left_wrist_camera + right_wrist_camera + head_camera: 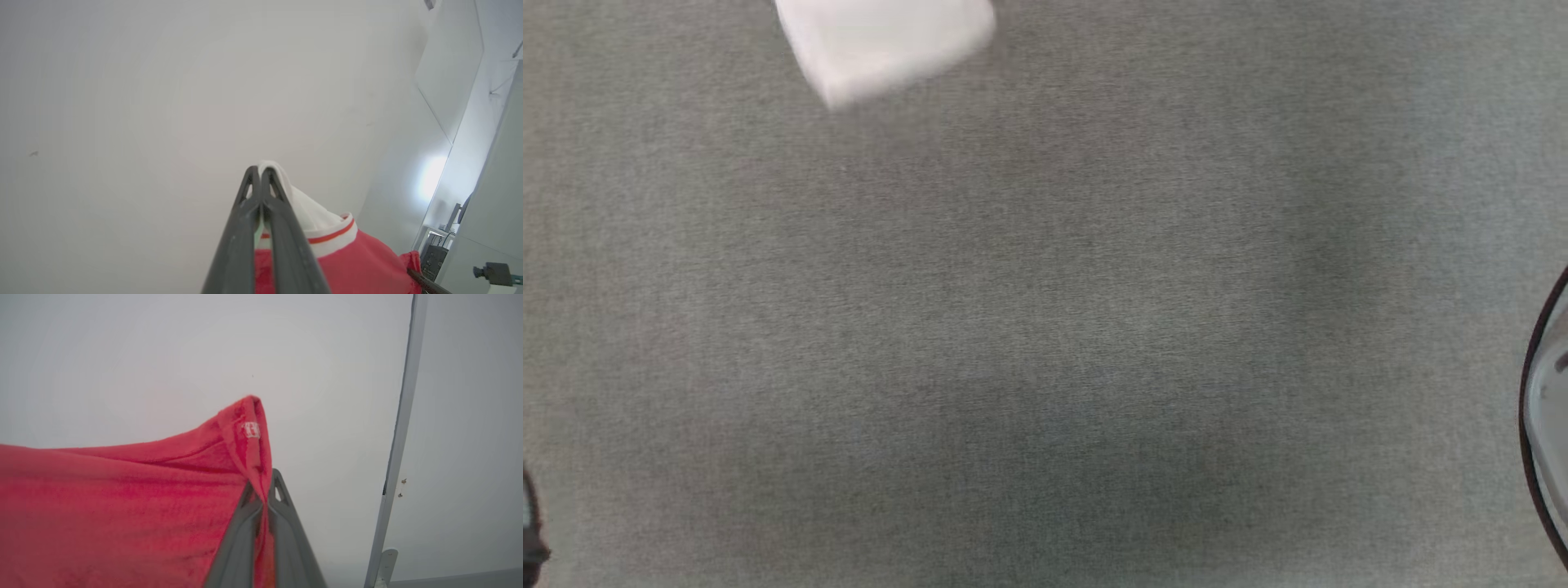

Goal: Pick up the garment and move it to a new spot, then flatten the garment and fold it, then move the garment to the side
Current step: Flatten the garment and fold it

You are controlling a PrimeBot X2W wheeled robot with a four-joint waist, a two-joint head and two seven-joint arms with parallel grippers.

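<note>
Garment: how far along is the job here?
Done: the pickup. The left gripper is shut on a white, stripe-trimmed part of the garment, and the right gripper on a red edge of it. In hand: seemingly the move, as the cloth is held up and both wrist views face pale walls. Left: setting it on the grey surface, flattening, folding, moving it aside.

Left tool (260,170), right tool (264,485): fingers together.

garment (359,261): red, white sleeve, red-white striped trim | left gripper (260,173): dark grey | surface (1045,327): grey
</note>
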